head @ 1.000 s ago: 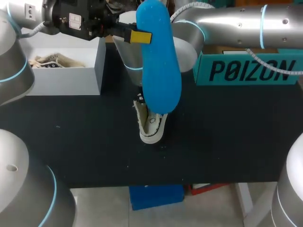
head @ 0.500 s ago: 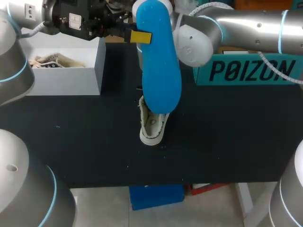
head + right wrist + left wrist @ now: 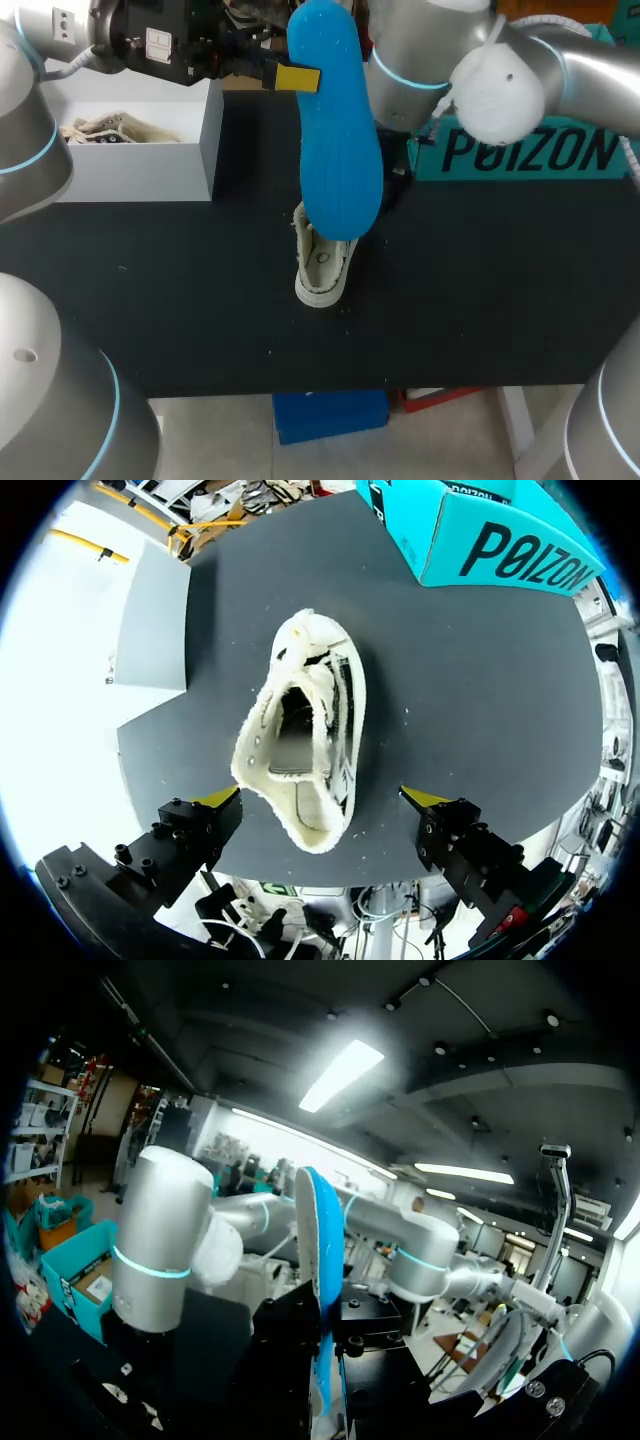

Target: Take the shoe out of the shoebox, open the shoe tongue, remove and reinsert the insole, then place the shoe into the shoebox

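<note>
The black table (image 3: 480,290) bears the grey shoebox (image 3: 205,135) at its far left, the blue insole (image 3: 340,150) hangs clamped in the left gripper (image 3: 300,78) over the middle, and beneath it the cream shoe (image 3: 322,268) stands on its sole, the right gripper (image 3: 321,798) above it with fingers spread wide.

A black table (image 3: 150,300) with a matte, faintly speckled top lies under bright, even light.

White shoe (image 3: 300,745) lies mid-frame on the dark table (image 3: 480,700), its opening facing up. The right gripper (image 3: 322,798) is spread wide, one finger either side of the shoe, neither touching.
</note>
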Controlling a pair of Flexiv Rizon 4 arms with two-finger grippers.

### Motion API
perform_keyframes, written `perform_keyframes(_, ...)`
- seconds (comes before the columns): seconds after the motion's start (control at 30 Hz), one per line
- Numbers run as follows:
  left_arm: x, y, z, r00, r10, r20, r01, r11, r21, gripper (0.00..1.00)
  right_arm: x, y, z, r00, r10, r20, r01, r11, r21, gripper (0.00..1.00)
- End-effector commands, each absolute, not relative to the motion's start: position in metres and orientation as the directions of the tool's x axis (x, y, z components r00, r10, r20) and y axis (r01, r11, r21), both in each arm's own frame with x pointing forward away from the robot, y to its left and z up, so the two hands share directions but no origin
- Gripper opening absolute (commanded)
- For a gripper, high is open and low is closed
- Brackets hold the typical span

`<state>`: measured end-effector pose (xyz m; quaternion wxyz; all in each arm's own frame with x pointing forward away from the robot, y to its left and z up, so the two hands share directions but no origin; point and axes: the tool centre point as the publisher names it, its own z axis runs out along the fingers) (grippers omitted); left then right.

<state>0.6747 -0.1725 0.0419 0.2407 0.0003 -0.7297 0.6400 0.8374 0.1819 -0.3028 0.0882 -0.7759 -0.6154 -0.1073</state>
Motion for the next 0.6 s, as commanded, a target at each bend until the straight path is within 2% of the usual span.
perform_keyframes(0.03,0.6749,-0.1735,0.0407,-0.884,0.308,0.351,-0.308,0.18,-0.934,0.0,0.826,0.1628,-0.3046,0.183,0.78,0.598,0.971,-0.239,0.015,1.0)
perform_keyframes(0.47,0.6749,-0.1735,0.0407,-0.884,0.308,0.351,-0.308,0.18,-0.934,0.0,0.826,0.1628,-0.3046,0.183,0.78,0.598,0.971,-0.239,0.015,1.0)
perform_keyframes(0.6,0.6749,-0.1735,0.0407,-0.884,0.308,0.351,-0.308,0.18,-0.934,0.0,0.8284,0.1595,-0.2974,0.162,0.682,0.713,0.975,-0.222,-0.009,1.0)
